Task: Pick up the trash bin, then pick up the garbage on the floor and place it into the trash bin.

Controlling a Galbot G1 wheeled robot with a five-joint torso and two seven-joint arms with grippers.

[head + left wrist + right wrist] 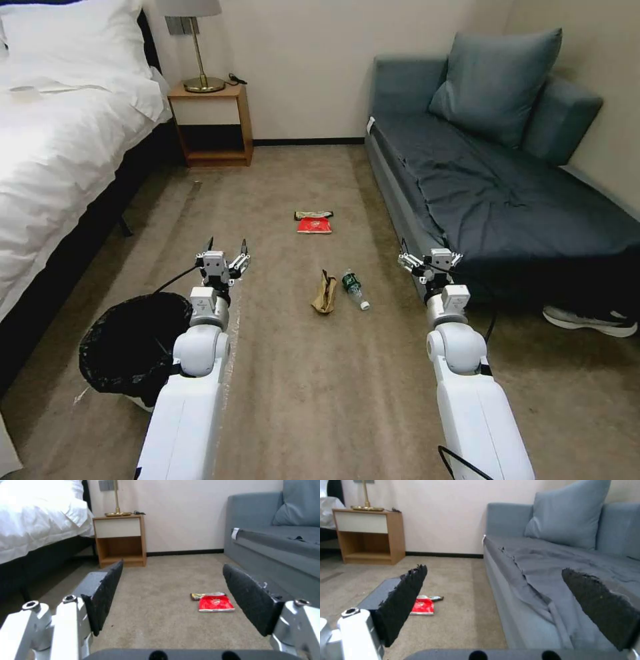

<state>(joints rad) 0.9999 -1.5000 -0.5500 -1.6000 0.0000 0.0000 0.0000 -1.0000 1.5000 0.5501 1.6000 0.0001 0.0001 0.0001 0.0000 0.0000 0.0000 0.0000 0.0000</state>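
- Nearest, on the robot's left, the small round white plastic trash bin (135, 347) lined with a crinkly black bag stands on the beige carpet floor (300, 400) beside the white-sheeted bed (53, 147), partly behind the left arm
- The left tool (226, 252) hangs above the carpet just ahead of the bin, its black pads (103, 592) spread apart and holding nothing
- The right tool (430, 259) hangs level with it at the edge of the grey-blue fabric sofa (507, 193), pads likewise apart and empty
- Between the two tools lie the crumpled brown paper bag (325, 293) and, just beside it, the clear plastic bottle with green label and white cap (354, 288); the label's writing cannot be read
- Farther on lies the red snack packet (314, 226) with a pale emblem, no lettering legible, touching the long yellow-black wrapper (313, 215) behind it
- Against the far wall stands the wooden nightstand (212, 123) carrying a brass lamp (200, 67)
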